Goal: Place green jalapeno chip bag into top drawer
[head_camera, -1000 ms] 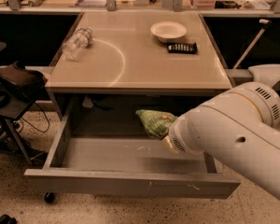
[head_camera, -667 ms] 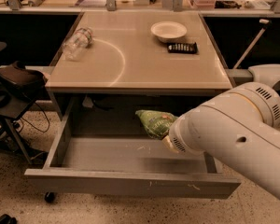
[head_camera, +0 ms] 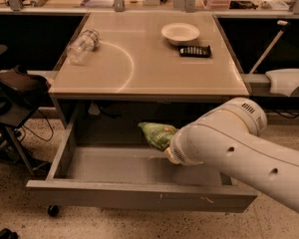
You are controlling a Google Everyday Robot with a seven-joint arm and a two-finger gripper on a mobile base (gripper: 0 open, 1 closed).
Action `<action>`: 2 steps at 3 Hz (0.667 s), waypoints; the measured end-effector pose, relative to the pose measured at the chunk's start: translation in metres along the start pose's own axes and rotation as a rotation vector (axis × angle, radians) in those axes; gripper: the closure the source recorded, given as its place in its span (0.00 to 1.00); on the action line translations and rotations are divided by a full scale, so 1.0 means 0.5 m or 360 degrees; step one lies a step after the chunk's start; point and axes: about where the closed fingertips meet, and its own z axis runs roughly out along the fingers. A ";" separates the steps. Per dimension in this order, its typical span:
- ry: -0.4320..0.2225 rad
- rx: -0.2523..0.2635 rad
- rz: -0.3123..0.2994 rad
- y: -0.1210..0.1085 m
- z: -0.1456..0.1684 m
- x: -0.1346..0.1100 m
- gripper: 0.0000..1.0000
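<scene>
The step in hand was the carry-in: the green chip bag (head_camera: 158,133) hung over the open drawer (head_camera: 139,197), inside its outline but clear of its floor, near the back and a little right of the middle, just under the front edge of the table (head_camera: 154,76). The gripper was at the bag's right end, its fingers just showing below the thick white wrist of the arm (head_camera: 224,146), clamped on the bag. The bag staying up in the air showed it was being held.

The bag's long axis ran roughly across the drawer, side to side. Its free end pointed left and slightly up, and the other end disappeared behind the wrist. It looked crumpled rather than flat.

The next move probably called for lowering the bag until it was close to the drawer floor, then letting go and lifting the arm straight out, without catching the table edge above or the drawer's front panel.

On the table top, well apart from all this, lay a clear bottle (head_camera: 82,45) on its side, a white bowl (head_camera: 180,33) and a small dark flat thing (head_camera: 195,51)
</scene>
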 end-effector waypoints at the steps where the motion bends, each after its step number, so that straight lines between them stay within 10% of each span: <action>1: -0.0021 -0.0080 0.0011 0.007 0.117 -0.017 1.00; 2: -0.0002 -0.0142 0.0022 0.016 0.217 -0.008 1.00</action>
